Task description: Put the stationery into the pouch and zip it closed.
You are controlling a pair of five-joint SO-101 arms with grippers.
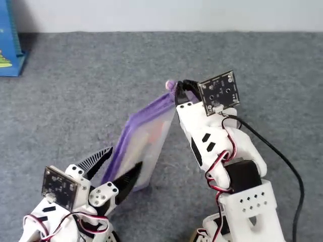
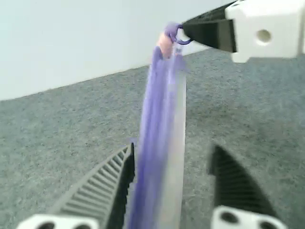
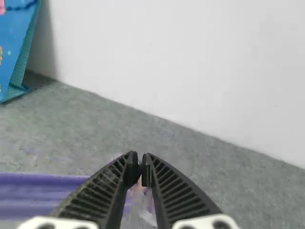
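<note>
Left gripper (image 1: 125, 159) astride pouch (image 1: 146, 133) | right gripper (image 1: 177, 92) pinching zipper (image 1: 170, 84) | blue box (image 1: 9, 45) apart

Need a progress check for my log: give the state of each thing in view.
pouch: stood up on its edge, with coloured contents showing faintly through its clear side.
zipper pull: at the pouch's far end, pinched.
right gripper: shut on the zipper pull.
left gripper: open, with one finger on either side of the pouch's near end.

Upright pouch (image 1: 144, 146) walls off the middle, mat (image 1: 75, 91) open leftward, blue box (image 1: 10, 50) at far corner.
</note>
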